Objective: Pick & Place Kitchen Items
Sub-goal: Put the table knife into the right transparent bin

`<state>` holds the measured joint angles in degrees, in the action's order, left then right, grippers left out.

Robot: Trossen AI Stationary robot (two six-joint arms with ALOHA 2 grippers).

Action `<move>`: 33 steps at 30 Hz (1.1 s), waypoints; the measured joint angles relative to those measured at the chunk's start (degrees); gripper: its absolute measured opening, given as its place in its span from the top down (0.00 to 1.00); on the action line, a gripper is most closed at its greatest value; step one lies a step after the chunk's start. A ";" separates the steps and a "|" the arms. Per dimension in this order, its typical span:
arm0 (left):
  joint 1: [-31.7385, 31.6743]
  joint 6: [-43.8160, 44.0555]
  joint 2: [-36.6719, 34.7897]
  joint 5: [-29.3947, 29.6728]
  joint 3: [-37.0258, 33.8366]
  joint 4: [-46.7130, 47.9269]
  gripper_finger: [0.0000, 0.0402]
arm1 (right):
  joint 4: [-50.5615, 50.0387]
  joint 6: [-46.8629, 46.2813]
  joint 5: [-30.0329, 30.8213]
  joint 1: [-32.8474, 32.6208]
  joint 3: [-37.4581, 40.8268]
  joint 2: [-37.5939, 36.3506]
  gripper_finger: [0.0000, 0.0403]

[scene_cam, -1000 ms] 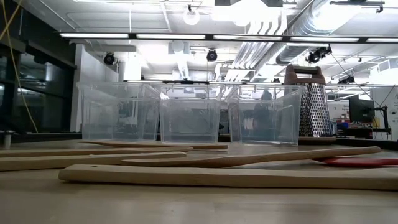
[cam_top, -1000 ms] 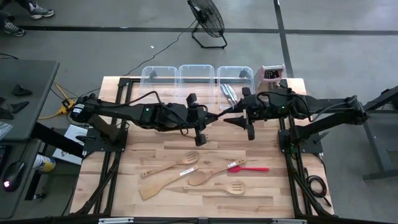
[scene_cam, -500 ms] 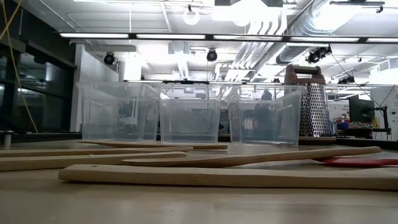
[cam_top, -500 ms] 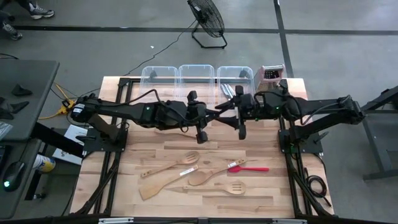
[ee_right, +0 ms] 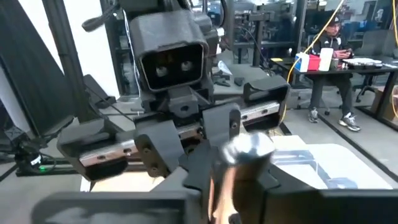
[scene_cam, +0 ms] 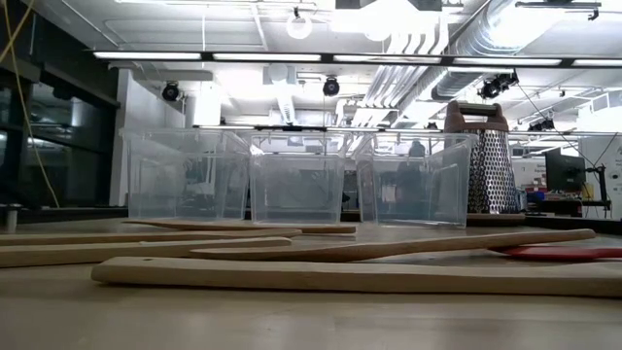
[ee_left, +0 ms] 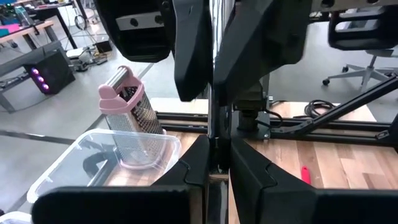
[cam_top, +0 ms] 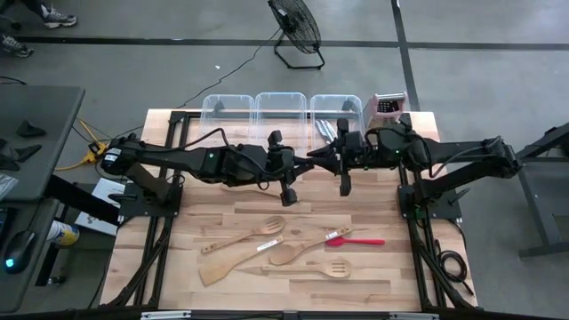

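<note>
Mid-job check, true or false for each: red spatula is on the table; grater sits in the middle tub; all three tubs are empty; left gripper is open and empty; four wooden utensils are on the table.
1. The red spatula lies on the table. True.
2. The box grater stands in the middle tub. False: it stands on the table beside the right tub.
3. All three tubs are empty. True.
4. The left gripper is open and empty. False: it is shut on a slim metal utensil, tip to tip with the right gripper.
5. Four wooden utensils lie on the table. False: there are five.
</note>
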<state>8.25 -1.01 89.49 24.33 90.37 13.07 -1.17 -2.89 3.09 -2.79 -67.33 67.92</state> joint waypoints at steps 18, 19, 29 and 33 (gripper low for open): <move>-0.04 0.03 0.02 -0.29 0.00 0.40 0.90 | -2.89 -2.02 1.38 0.33 -0.02 -0.28 0.94; -0.04 0.03 0.04 0.04 -0.02 0.41 0.88 | -3.08 -2.02 1.49 0.33 -0.02 -0.28 0.94; -0.04 0.01 -0.05 3.36 0.04 -0.07 0.69 | -6.02 -2.87 1.33 2.76 0.02 -0.28 0.99; -0.04 -0.25 -0.07 6.14 0.04 0.60 0.70 | -6.53 -2.86 2.49 4.30 0.02 -0.28 0.99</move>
<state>8.21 -1.25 89.43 30.47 90.41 13.67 -7.70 -5.75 5.59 1.51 -67.31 67.64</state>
